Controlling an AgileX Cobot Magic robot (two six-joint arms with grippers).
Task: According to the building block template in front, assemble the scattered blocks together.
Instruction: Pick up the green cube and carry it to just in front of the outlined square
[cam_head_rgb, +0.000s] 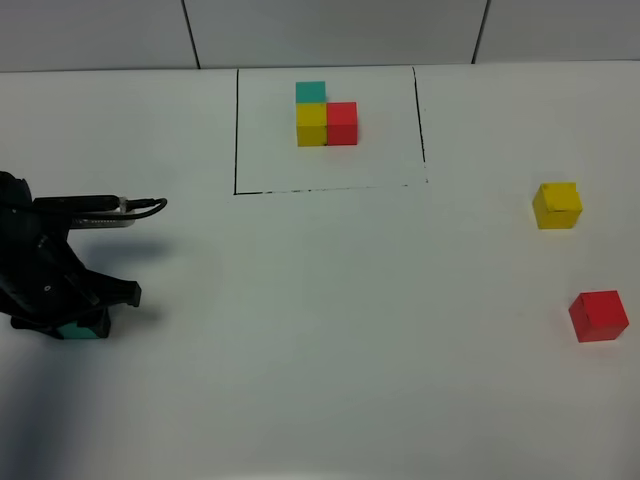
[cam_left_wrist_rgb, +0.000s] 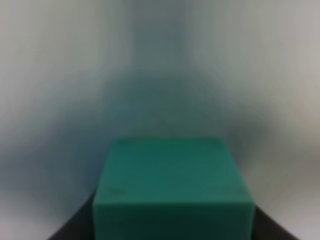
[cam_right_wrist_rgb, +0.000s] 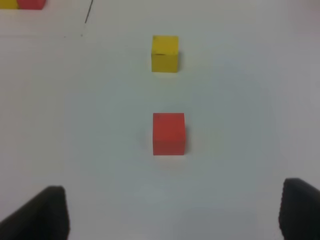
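Teal cube sits pinched between the left jaws at the counter's 8 o'clock; right jaws hang spread, facing the red cube and yellow cube near 3 o'clock; template at 12 o'clock.

**Light:** bright, even and diffuse from overhead across the white table.
**Shadows:** a soft grey patch lies around the left arm and dims the near-left corner. The yellow cube and red cube cast only faint ones.
**High view:** clear throughout.
**Left wrist view:** badly out of focus. The teal cube is soft-edged, with a bluish cast smeared over the table beyond it.
**Right wrist view:** the cubes are fairly crisp. The right gripper shows fingertips that are dark and blurred.
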